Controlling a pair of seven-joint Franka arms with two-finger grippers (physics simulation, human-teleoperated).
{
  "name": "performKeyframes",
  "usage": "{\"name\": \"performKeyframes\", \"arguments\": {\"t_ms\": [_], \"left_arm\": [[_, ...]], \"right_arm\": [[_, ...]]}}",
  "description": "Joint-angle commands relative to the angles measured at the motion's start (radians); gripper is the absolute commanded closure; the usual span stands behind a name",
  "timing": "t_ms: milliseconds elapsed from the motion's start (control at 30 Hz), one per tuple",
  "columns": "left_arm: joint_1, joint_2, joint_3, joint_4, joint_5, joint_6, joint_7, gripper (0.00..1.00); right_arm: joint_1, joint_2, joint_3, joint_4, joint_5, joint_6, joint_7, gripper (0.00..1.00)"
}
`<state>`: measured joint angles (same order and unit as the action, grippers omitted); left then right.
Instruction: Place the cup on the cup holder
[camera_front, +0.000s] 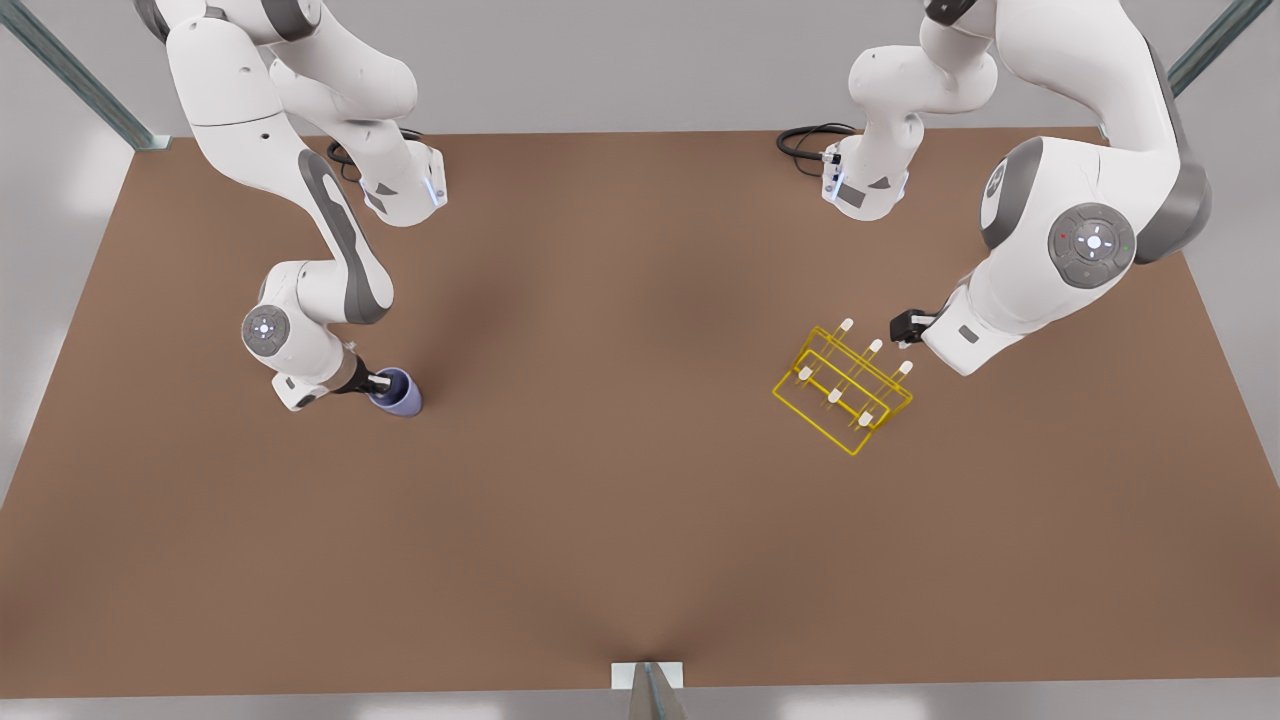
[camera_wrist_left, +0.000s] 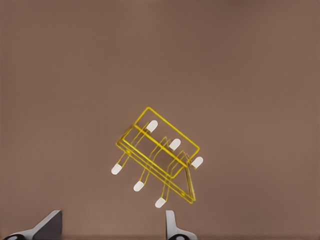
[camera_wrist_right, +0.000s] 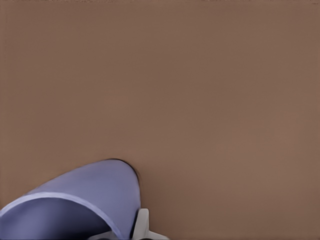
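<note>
The cup (camera_wrist_right: 85, 200), a plain lavender-blue tumbler, stands upright at the lower left of the frame, its open rim facing the camera and cut off by the bottom edge. One pale fingertip (camera_wrist_right: 142, 225) of the right gripper presses against its outer wall. Bare brown desk (camera_wrist_right: 200, 90) spreads behind.

You're looking at a flat brown table (camera_front: 620, 520), matte and evenly lit, with soft darker shading toward its middle and near edge. Around it you see pale grey floor (camera_front: 50, 250) carrying blurred bright patches of reflected light. Grey metal struts (camera_front: 75, 75) slant off the two far corners, and a third strut (camera_front: 648, 690) meets the middle of the near edge. Two black cables (camera_front: 812, 138) coil at the far edge.
</note>
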<state>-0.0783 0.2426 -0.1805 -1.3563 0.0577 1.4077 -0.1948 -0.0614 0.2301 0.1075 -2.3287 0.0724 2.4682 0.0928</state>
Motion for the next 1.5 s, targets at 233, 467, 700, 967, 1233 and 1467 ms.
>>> {"name": "performKeyframes", "arguments": {"t_ms": [233,467,700,967,1233,1467], "left_arm": [[0.002,0.000,0.000,0.000,0.001,-0.001,0.000,0.00],[0.002,0.011,0.001,0.002,0.002,0.002,0.002,0.00],[0.002,0.014,0.001,0.002,0.002,0.001,0.000,0.00],[0.000,0.014,0.001,0.002,0.002,0.000,-0.003,0.00],[0.000,0.020,0.001,0.002,0.002,0.004,-0.006,0.00],[0.000,0.026,0.001,0.002,0.002,0.005,-0.008,0.00]], "right_arm": [[0.015,-0.008,0.058,0.299,0.161,-0.386,0.015,0.79],[0.034,0.006,0.176,0.414,0.484,-0.506,0.015,0.79],[0.232,0.236,0.179,0.531,0.922,-0.460,-0.269,0.79],[0.374,0.425,0.179,0.615,1.328,-0.425,-0.588,0.79],[0.414,0.571,0.173,0.692,1.383,-0.436,-0.788,0.79],[0.373,0.577,0.172,0.678,1.305,-0.488,-0.854,0.79]]}}
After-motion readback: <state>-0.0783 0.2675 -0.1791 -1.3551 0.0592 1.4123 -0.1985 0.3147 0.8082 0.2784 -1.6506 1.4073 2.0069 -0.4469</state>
